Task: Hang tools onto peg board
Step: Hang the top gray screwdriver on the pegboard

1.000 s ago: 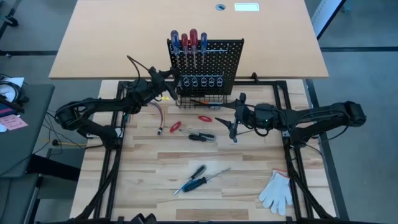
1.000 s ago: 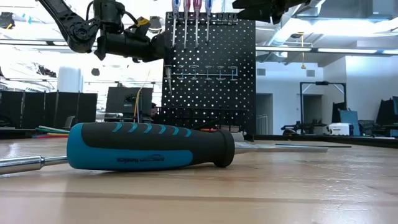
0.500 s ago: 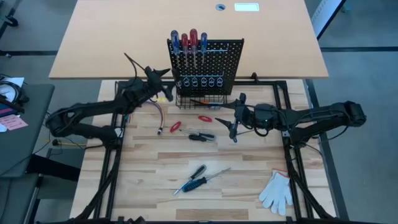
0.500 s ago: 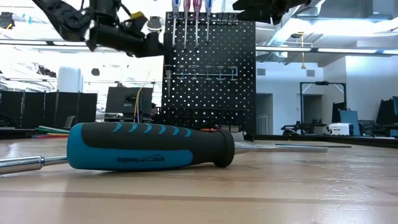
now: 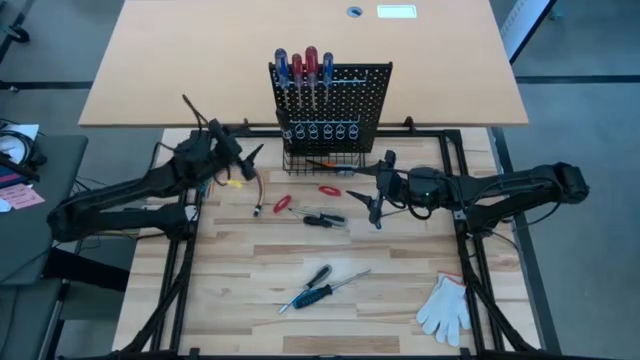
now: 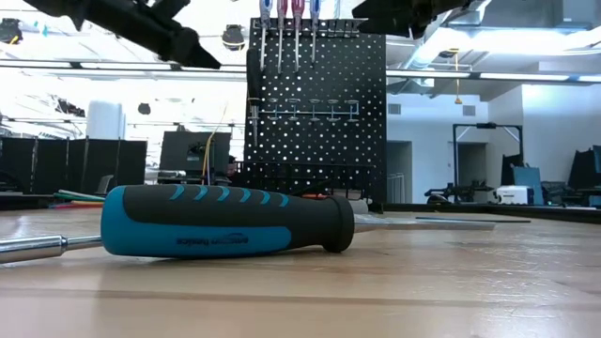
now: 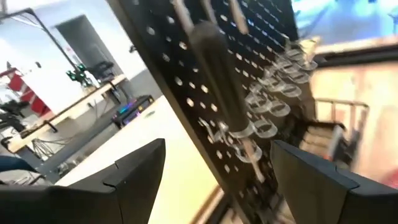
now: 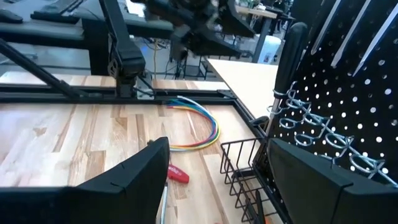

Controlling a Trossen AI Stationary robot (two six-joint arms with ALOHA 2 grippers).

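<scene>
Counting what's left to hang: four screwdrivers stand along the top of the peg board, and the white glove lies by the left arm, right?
Not quite. The four screwdrivers do stand along the top of the peg board, but the white glove lies at the table's near right corner, on the right arm's side. The high view shows it.

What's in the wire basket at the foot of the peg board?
A long tool, part dark and part orange-red: it shows in the wire basket in the high view.
</scene>
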